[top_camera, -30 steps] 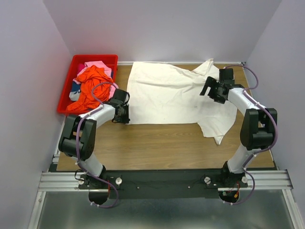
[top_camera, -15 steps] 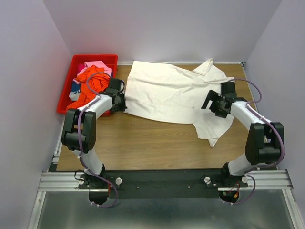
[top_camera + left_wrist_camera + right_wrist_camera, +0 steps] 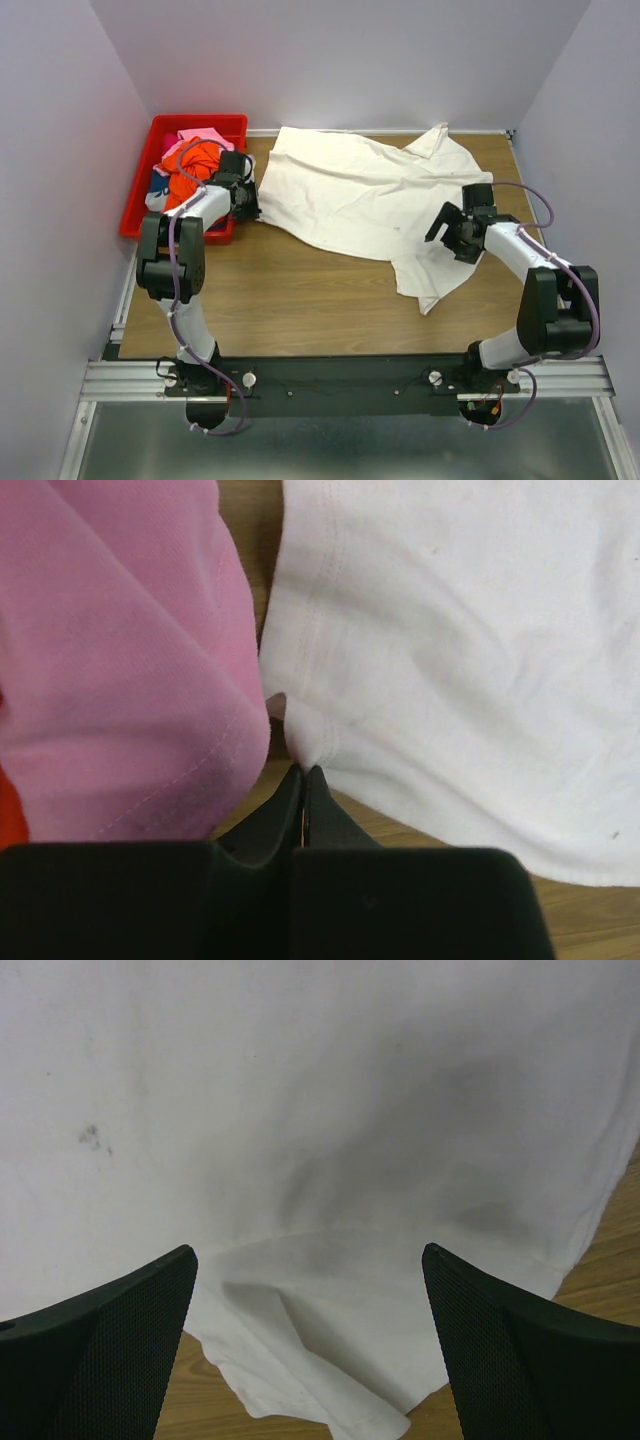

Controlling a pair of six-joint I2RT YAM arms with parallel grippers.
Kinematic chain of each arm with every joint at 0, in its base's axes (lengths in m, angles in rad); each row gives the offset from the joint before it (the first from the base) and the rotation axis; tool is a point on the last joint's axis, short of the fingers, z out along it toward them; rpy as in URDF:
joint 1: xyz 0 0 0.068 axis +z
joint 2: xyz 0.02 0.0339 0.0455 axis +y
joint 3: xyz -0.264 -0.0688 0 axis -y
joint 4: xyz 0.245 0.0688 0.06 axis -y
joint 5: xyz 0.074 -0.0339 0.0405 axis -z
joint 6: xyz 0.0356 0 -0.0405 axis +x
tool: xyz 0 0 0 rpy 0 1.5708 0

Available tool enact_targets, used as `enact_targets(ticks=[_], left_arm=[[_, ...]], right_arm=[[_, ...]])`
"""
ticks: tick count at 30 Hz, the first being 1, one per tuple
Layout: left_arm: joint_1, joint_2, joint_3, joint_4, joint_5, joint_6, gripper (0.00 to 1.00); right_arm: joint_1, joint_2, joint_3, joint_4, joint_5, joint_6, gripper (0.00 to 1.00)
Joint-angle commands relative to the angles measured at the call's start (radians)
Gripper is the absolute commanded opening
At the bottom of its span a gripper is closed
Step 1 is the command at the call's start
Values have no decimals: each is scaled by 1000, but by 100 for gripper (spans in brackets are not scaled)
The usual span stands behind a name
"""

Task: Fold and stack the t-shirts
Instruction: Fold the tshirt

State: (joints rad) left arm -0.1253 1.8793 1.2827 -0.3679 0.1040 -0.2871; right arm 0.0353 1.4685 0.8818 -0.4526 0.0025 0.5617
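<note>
A white t-shirt (image 3: 360,200) lies spread and wrinkled across the back of the wooden table. My left gripper (image 3: 247,197) is shut on its left edge, next to the red bin; in the left wrist view the closed tips (image 3: 303,772) pinch the white hem (image 3: 310,742) beside pink cloth (image 3: 120,660). My right gripper (image 3: 452,230) is open and empty over the shirt's right part; in the right wrist view its fingers (image 3: 120,1310) stand wide apart above a folded flap of the white shirt (image 3: 330,1160).
A red bin (image 3: 150,150) at the back left holds orange (image 3: 195,160), pink and other shirts. Bare wood (image 3: 300,300) lies in front of the white shirt. Grey walls close in the left, back and right sides.
My left gripper has pulled the shirt's left edge back and left toward the bin. My right gripper has moved nearer along the right side. The shirt's front right flap has shifted left.
</note>
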Motion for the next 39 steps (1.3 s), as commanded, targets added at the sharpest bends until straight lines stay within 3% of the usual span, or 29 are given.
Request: enact_targets(ticks=[1,12,20,24,28,34,39], left_arm=[[4,12,6,41,74,16,0],[4,98,116,47,123,34,0],[4,228,349,6,135,54,0],[6,279,466,-32,161,57,0],[6,276,475,-29,194,55,0],[6,247,393,-3,233,46,0],[6,222,340,23,264,32,0]], right_arm=[[-2,67,-9,-23,48,43,100],[-6,321,213,-1,189,-46,100],[-32,559,567,-1,189,-123,100],[-31,555,655,-3,137,-164,100],[-32,431,574,-4,100,-172,100],[-29,152,256,-55,47,-119,97],[3,33,120,-141,48,-82,94]])
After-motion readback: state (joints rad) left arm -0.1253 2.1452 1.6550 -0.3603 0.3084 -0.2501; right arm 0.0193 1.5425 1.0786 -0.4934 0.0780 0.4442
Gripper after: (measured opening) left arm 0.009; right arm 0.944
